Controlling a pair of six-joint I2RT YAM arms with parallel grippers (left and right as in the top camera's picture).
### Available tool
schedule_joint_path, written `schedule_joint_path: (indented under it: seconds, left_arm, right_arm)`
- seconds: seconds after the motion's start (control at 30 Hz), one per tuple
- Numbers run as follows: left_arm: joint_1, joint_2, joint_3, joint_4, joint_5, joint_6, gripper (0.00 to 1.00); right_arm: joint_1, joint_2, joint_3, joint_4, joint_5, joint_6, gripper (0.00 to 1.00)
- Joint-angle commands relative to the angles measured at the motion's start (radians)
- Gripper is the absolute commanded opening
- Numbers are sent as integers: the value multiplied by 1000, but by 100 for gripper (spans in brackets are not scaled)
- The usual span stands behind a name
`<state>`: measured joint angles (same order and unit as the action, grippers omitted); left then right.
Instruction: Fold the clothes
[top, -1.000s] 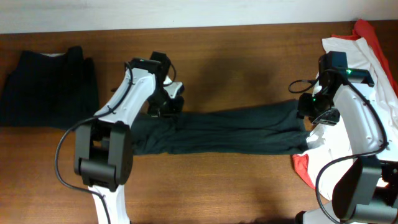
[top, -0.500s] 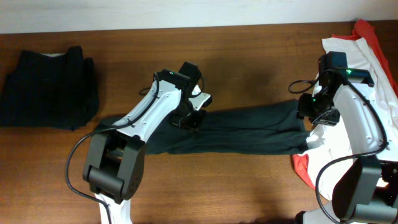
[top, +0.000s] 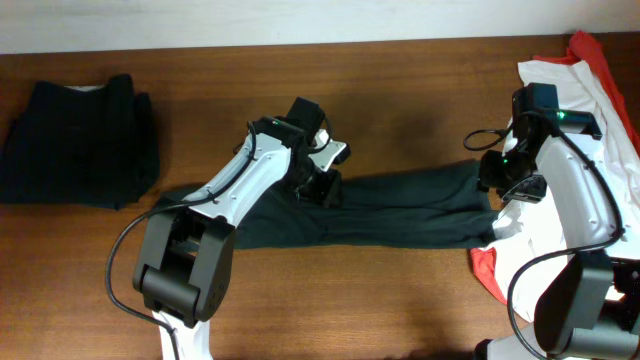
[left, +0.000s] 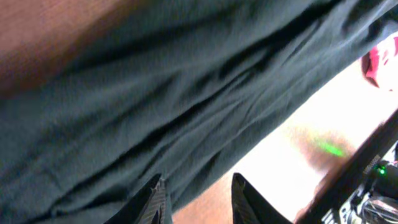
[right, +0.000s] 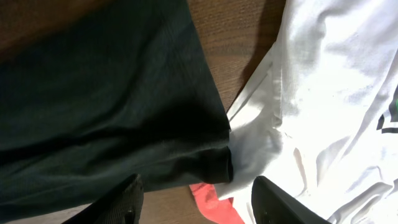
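Observation:
A long dark shirt (top: 400, 210) of the clothes lies stretched across the middle of the table. My left gripper (top: 325, 187) hovers at its upper edge near the middle. In the left wrist view the left gripper (left: 199, 200) is open, its jaws apart over the shirt's (left: 155, 93) edge and bare wood. My right gripper (top: 498, 188) is at the shirt's right end. In the right wrist view the right gripper (right: 202, 202) stands partly open, with the dark hem (right: 93, 93) just beyond its fingers, gripping nothing.
A folded black pile (top: 75, 140) lies at the far left. White clothes (top: 600, 110) with red fabric (top: 485, 268) are heaped at the right edge, under my right arm. The white shirt (right: 336, 74) touches the dark hem.
The left gripper moved right along the shirt's upper edge to its middle, then opened and let the fabric go. The shirt's left end now reaches further left. The right arm stayed still.

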<state>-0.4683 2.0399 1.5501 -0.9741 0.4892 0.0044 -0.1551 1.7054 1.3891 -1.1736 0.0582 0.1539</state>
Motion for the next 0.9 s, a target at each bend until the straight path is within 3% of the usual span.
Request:
schedule_joint_path:
  seconds: [0.0,0.1,0.27,0.63,0.77,0.87]
  left_arm:
    - [46,-35,29,-59,-105,-47,35]
    - [99,-47,29,-135,-207,-117,36]
    - [175,-47,20,-214,-244,-125,36]
    - [354,-169,21,-215,-277,-124,37]
    - [356,-169,20,-214,-282,-123,38]
    - [356,-169,20,-213,-296,-123,40]
  right_arm:
    - [-5,3,-5,-1,-2,-1,60]
    - [-5,3,-5,-5,-7,-12,63]
    - [-5,4,-5,-3,-151,-186,66]
    - [-55,182,-5,26,-156,-206,67]
    - [-54,215,-5,19,-158,-198,45]
    - [-55,215,-5,-1,-155,-198,38]
